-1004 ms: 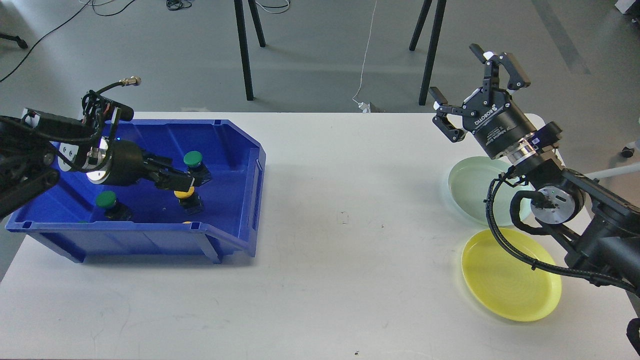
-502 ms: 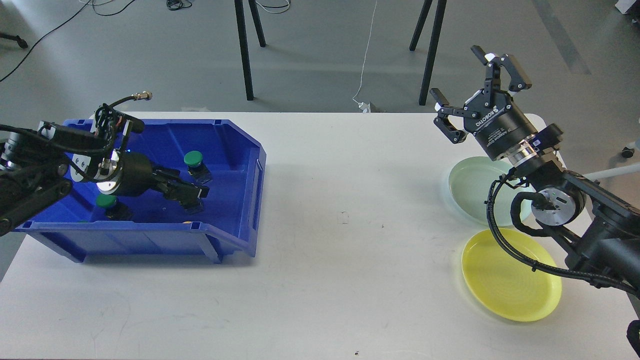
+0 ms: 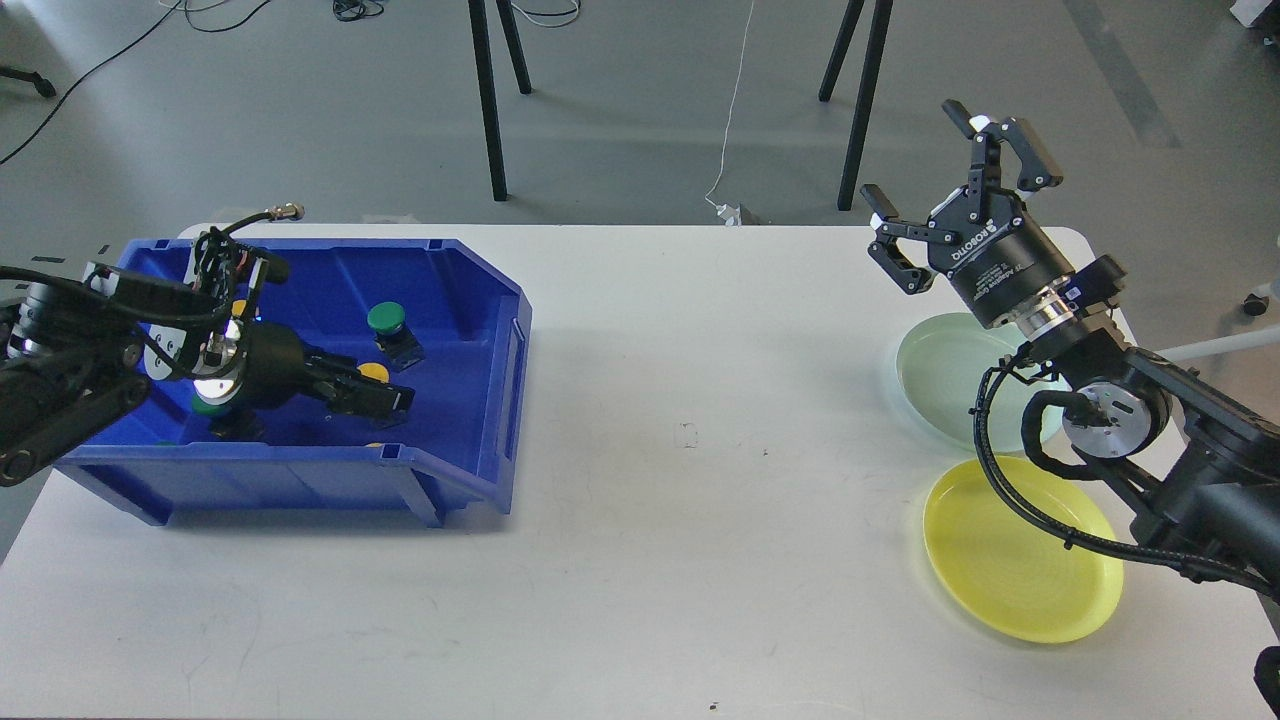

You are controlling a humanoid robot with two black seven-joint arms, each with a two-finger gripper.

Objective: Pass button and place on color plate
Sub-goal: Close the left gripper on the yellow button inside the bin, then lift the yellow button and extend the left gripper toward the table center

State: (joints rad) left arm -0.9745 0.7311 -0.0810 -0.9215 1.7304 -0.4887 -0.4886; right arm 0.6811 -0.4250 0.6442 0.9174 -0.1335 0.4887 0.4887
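At the far left, my left arm comes in over a blue bin (image 3: 470, 400) that sits on the white desk (image 3: 680, 520). My left hand (image 3: 385, 398) reaches low inside the bin, its dark fingers pointing right. I cannot tell whether it is clenched on anything or released, because the fingers blur into one dark shape. A sliver of a yellow button (image 3: 374, 371) peeks out just behind those fingers, touching or nearly touching them; most of it is hidden. A green button (image 3: 386, 319) stands in the open, farther back in the bin. Another green button (image 3: 208, 407) is mostly covered by my wrist, only an edge of its cap showing. A small yellow spot at the bin's front wall is too cut off to identify.

The middle of the desk separates the bin from the plates.

At the right, a pale green plate (image 3: 935, 370) and a yellow plate (image 3: 1000, 570) lie near each other, both partly crossed by my right arm and its cable. My right hand (image 3: 945, 180) is raised above the desk's far edge, fingers spread wide, released and holding nothing.
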